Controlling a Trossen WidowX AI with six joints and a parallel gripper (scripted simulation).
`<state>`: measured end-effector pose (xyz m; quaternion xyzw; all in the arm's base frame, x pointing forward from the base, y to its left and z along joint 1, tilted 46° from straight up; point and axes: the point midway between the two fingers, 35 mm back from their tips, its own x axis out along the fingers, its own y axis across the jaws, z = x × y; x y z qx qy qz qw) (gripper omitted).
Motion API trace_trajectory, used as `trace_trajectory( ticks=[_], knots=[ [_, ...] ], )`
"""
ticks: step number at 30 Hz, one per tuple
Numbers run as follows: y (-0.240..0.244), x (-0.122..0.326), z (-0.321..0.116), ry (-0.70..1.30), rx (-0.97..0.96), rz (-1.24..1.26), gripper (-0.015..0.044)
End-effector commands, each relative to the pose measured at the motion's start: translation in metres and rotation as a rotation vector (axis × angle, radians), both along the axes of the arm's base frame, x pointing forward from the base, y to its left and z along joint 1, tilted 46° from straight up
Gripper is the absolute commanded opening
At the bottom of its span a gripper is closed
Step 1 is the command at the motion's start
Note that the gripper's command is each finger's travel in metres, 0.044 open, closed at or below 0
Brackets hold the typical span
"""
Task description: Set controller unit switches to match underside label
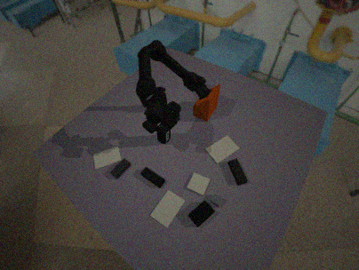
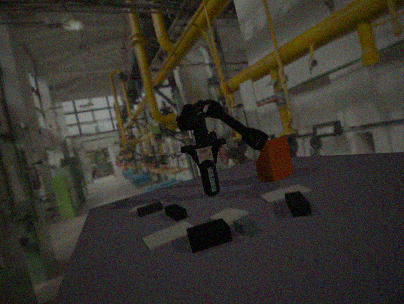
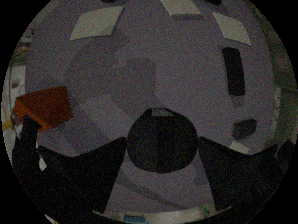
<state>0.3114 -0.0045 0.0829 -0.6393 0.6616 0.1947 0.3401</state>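
Observation:
My gripper (image 1: 163, 129) (image 2: 208, 166) (image 3: 162, 141) is shut on the dark controller unit (image 1: 164, 136) (image 2: 211, 182) (image 3: 162, 156), one finger on each side. The unit hangs well above the bench, steeply tilted. The exterior view shows a long pale patch with faint marks on its facing side. In the wrist view only a thin grey strip of a patch shows at its far edge. The marks are too dark and small to read. The switch settings cannot be made out.
An orange block (image 1: 206, 107) (image 2: 275, 162) (image 3: 50, 107) stands beside the arm. Dark modules (image 1: 153, 177) (image 1: 120, 169) (image 1: 237, 171) (image 1: 202, 213) and pale flat plates (image 1: 223, 148) (image 1: 198, 184) (image 1: 168, 209) (image 1: 107, 157) lie across the purple-grey bench (image 1: 249, 226).

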Motion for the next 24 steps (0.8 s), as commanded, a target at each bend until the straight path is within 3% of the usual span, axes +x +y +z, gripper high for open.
trace_trajectory(
  ticks=[1, 24],
  knots=[
    [-0.001, 0.001, -0.006, 0.003, 0.004, -0.017, 0.0338],
    [0.009, 0.005, -0.021, 0.003, 0.005, -0.017, 0.0338]
  ],
)
